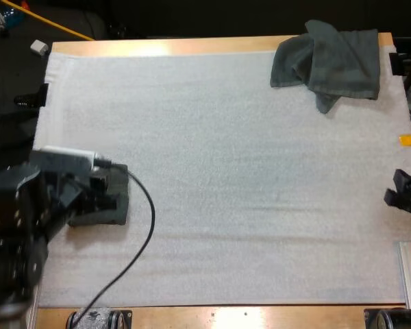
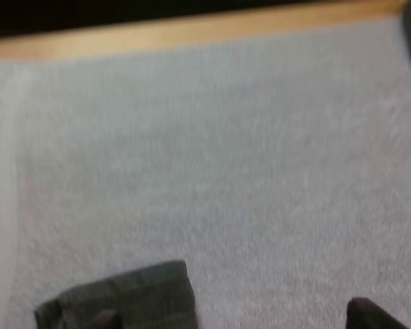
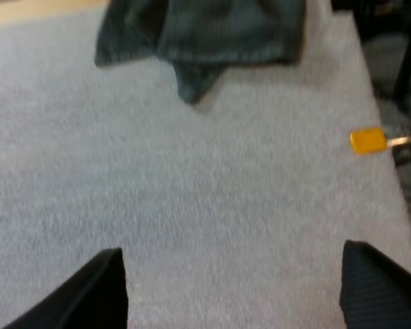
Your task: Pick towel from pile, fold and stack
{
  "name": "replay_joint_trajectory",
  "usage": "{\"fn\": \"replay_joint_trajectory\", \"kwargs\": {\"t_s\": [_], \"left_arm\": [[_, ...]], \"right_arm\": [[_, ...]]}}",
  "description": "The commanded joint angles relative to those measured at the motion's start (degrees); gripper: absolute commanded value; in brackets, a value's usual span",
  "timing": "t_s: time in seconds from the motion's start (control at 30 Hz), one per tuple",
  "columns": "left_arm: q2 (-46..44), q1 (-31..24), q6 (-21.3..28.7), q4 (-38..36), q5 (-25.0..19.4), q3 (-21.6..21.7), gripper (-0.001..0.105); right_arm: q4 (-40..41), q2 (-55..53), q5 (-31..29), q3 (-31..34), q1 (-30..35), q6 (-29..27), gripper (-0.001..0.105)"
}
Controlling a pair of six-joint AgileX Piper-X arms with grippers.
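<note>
High view, crumpled grey-green towel [image 1: 329, 62], left end effector [image 2: 260, 312] released, right end effector [image 3: 233, 295] released

High view looks down on mat [image 1: 226, 171]; right wrist shares the towel [image 3: 212, 27].

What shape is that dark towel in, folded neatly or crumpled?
Crumpled. The towel lies bunched in uneven overlapping folds at the far right corner of the mat, one pointed end sticking out.
</note>
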State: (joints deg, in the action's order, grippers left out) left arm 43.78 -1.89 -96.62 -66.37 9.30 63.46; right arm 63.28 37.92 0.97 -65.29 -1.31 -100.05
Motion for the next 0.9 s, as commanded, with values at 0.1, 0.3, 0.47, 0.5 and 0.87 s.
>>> {"fn": "replay_joint_trajectory", "kwargs": {"t_s": [0.1,0.3,0.47,0.5,0.87], "left_arm": [[-8.28,0.24,0.04,-1.61,-0.52,0.49,0.062],[-15.37,0.26,0.94,-4.1,-0.68,0.04,0.062],[-22.07,0.21,2.11,-6.81,-0.9,-1.54,0.062],[-22.43,0.22,1.77,-6.4,-0.61,-1.75,0.062],[-36.54,0.32,2.62,-13.0,-0.39,-5.13,0.062]], "right_arm": [[3.73,-7.9,0.52,-0.36,-0.04,-1.86,0.063],[6.44,-14.53,0.66,-0.37,-0.01,-1.74,0.063],[8.73,-19.92,0.97,-0.42,-0.09,-1.41,0.063],[8.35,-20.01,0.53,-0.34,0.04,-1.61,0.063],[12.19,-29.95,0.07,-0.28,0.14,-1.51,0.063]]}}
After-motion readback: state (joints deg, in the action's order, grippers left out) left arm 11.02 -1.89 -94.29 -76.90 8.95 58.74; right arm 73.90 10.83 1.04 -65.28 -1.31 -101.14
